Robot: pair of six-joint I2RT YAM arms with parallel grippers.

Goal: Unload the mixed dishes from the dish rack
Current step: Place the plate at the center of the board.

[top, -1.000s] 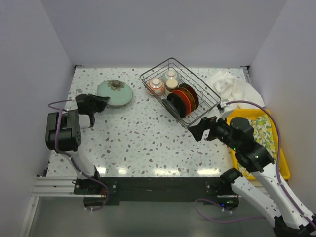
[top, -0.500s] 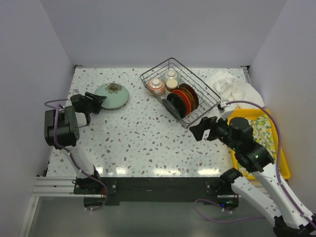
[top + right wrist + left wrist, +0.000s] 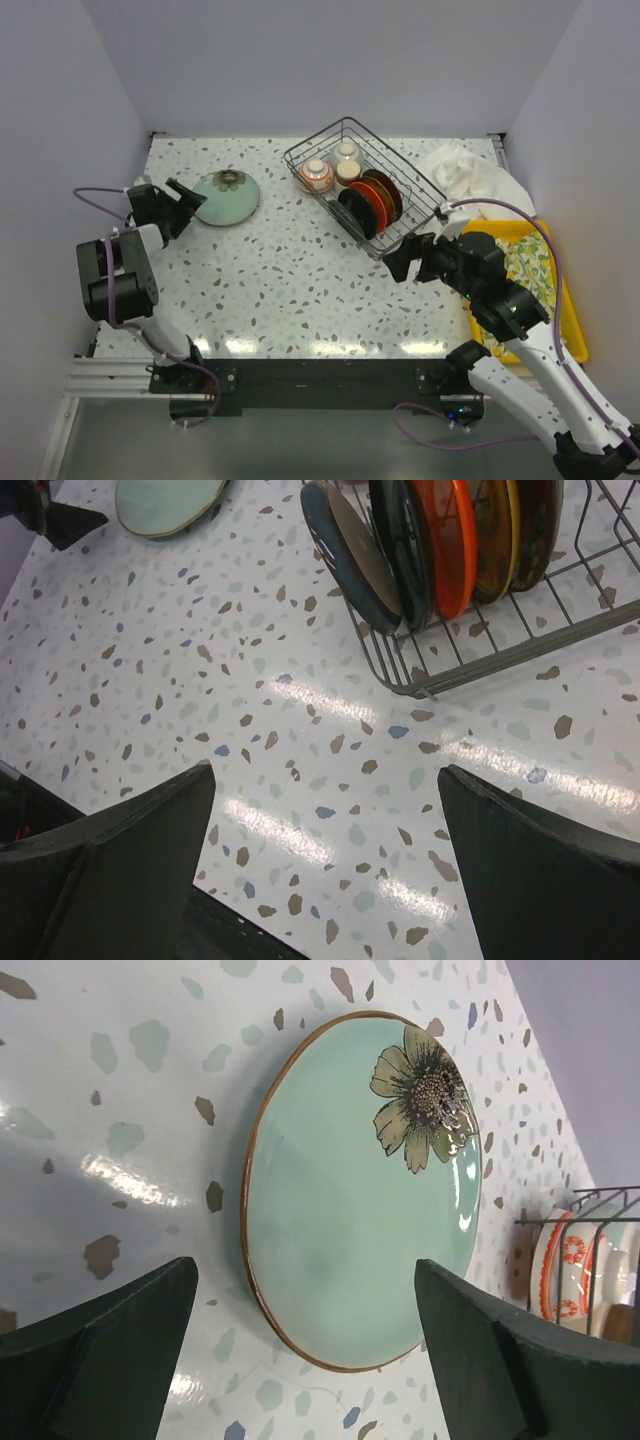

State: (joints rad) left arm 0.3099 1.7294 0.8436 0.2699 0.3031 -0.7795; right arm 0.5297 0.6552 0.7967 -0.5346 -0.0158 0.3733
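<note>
open tabletop point(image 3: 290, 270) between teal plate point(image 3: 227, 198) and dish rack point(image 3: 412, 190); white cloth point(image 3: 470, 178) near rack.

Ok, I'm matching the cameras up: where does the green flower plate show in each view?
Top external: green flower plate lying flat, left of centre.
Left wrist: fills the middle.
Right wrist: top left corner.
Shared landmark: the dish rack, right of the plate in all three.
</note>
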